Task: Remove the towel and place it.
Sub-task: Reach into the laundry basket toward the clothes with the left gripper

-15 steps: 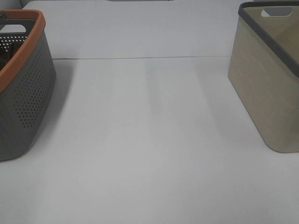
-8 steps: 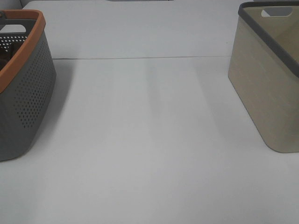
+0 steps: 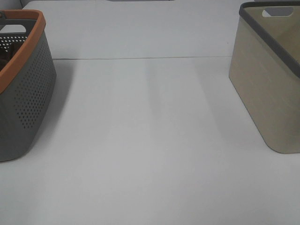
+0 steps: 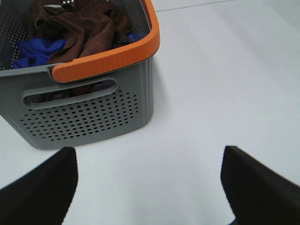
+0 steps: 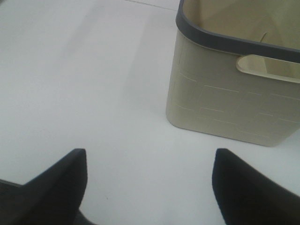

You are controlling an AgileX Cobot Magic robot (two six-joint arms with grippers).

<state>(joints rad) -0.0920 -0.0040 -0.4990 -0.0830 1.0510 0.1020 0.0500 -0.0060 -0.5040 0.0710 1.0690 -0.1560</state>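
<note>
Towel (image 4: 86,28): bunched inside the orange-rimmed basket (image 4: 105,58), clear only in the left wrist view.
Left gripper (image 4: 149,185): jaws apart, empty.
Right gripper (image 5: 149,183): jaws apart, empty.

My work surface is a plain white matte tabletop (image 3: 150,154), and it fills nearly the whole high view. A thin dark seam (image 3: 140,58) runs straight across its far part, and beyond it lies a second white panel (image 3: 140,28) of the same finish. At my left edge stands a grey perforated plastic basket with an orange rim (image 3: 28,93). At my right, well apart from it, stands a beige plastic basket with a dark grey rim (image 3: 265,93). The light is soft and even. Each basket throws a dim shadow toward the middle, and faint grey bands (image 3: 154,89) lie on the white between them.
</note>
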